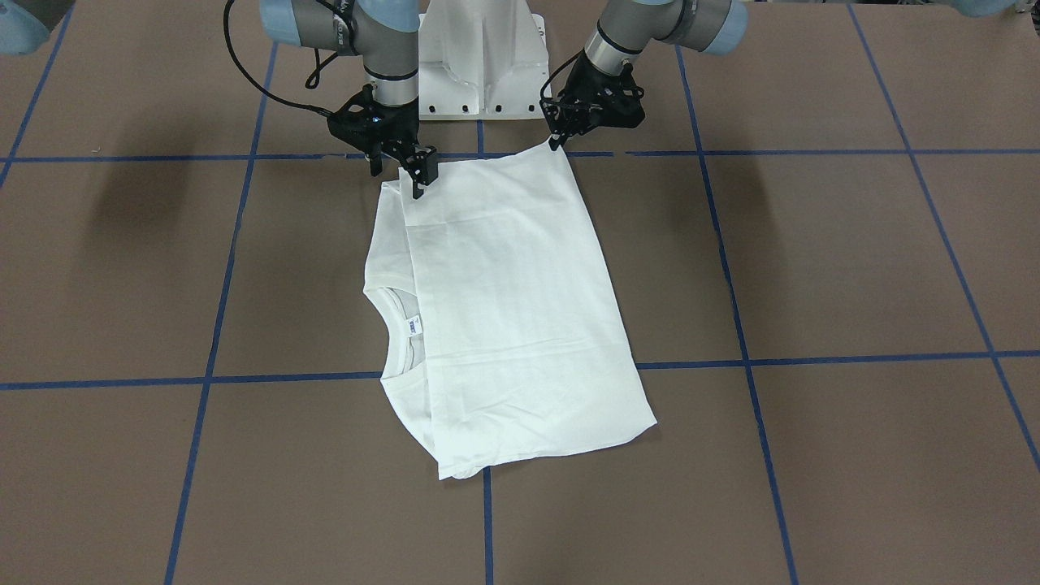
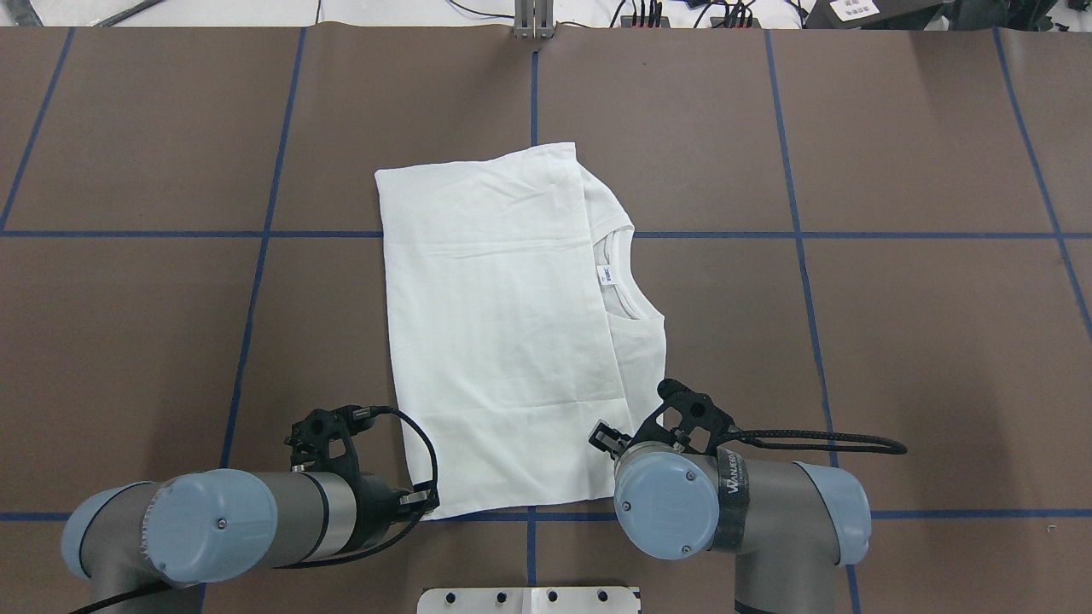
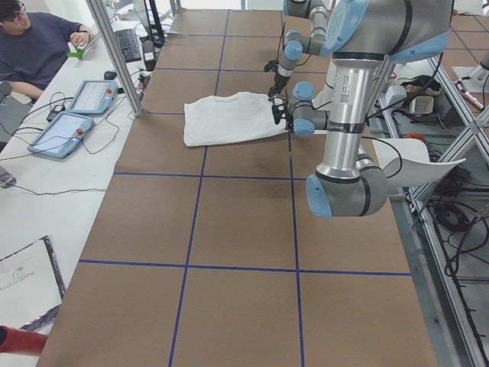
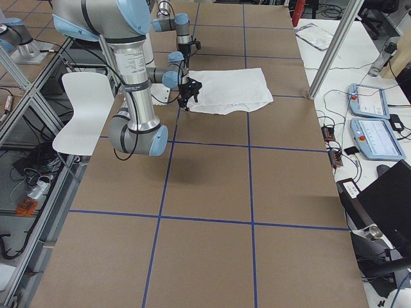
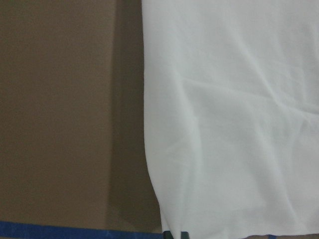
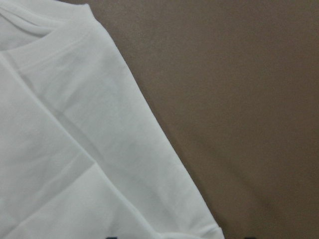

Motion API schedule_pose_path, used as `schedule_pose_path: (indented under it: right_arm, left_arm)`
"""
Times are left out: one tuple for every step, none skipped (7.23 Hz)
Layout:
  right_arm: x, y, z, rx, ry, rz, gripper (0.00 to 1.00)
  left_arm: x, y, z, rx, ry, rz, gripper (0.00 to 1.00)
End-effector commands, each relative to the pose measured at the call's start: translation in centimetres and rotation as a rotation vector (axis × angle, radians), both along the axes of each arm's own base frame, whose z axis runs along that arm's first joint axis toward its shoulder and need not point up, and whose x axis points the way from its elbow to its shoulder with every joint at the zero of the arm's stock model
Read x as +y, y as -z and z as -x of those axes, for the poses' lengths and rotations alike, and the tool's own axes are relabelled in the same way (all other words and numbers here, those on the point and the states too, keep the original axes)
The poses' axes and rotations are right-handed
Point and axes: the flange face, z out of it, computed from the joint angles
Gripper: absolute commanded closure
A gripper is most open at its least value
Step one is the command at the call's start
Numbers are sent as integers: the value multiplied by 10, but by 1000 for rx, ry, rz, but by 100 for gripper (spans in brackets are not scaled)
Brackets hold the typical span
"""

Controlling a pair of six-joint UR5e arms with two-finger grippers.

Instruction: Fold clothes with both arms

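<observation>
The white T-shirt [image 1: 504, 309] [image 2: 503, 341] lies folded flat in the middle of the brown table, its ribbed collar [image 1: 388, 313] and small neck label [image 2: 606, 275] showing on one side. No print shows. My left gripper [image 1: 556, 145] [image 2: 424, 501] is shut on the shirt's corner nearest the robot. My right gripper [image 1: 402, 172] [image 2: 606, 439] stands open over the other near corner. In the right wrist view the shirt's edge [image 6: 164, 164] runs between two dark fingertips set far apart at the bottom. In the left wrist view the cloth [image 5: 229, 124] fills the frame's right side.
The white pedestal base [image 1: 479, 65] [image 2: 529, 599] stands between the arms at the robot's edge. Blue tape lines [image 1: 812, 357] grid the table. A person [image 3: 38, 38] sits at a side desk with tablets [image 3: 72, 122] beyond the table's far edge.
</observation>
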Motion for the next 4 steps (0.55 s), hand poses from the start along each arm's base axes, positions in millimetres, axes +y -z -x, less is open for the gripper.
schedule_pose_path:
  right_arm:
    - [-1,-1,1,5,-9,-12,30]
    - [-2,-1,1,7,-12,-15,31]
    - [-3,-2,1,9,-14,-15,48]
    - [-4,0,0,6,-15,-15,62]
  left_arm:
    - [0,1,0,2,-1,0,100]
    - [0,1,1,2,1,0,100]
    - [0,3,2,6,1,-1,100]
    - [0,6,5,14,1,-2,100]
